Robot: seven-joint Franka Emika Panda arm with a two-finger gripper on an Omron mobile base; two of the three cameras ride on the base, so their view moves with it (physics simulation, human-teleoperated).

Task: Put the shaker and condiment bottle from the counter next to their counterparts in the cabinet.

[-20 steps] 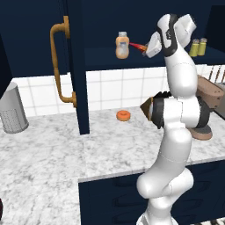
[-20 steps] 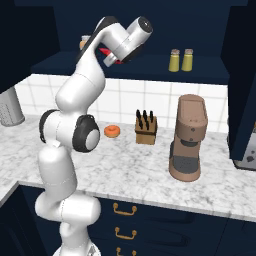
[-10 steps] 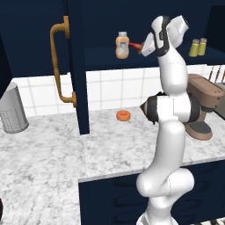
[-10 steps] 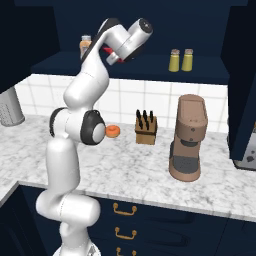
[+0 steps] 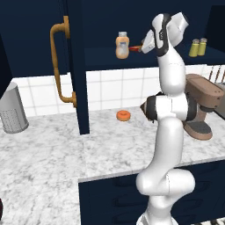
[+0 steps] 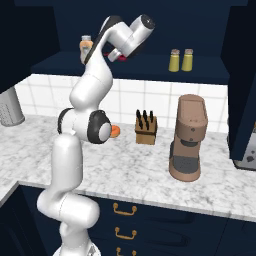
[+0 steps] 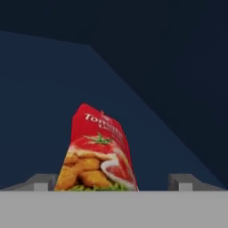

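Jaws just sprung wide apart; condiment bottle no longer clamped, lying on its side between fingertips on cabinet shelf, just beside pale orange bottle. Both shakers already paired further along shelf. Judged: placement finished, only retreat left.

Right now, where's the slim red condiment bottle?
The slim red condiment bottle is up on the navy cabinet shelf, between the open claw fingers in the hand view; the left base view shows it just right of the plump pale orange bottle.
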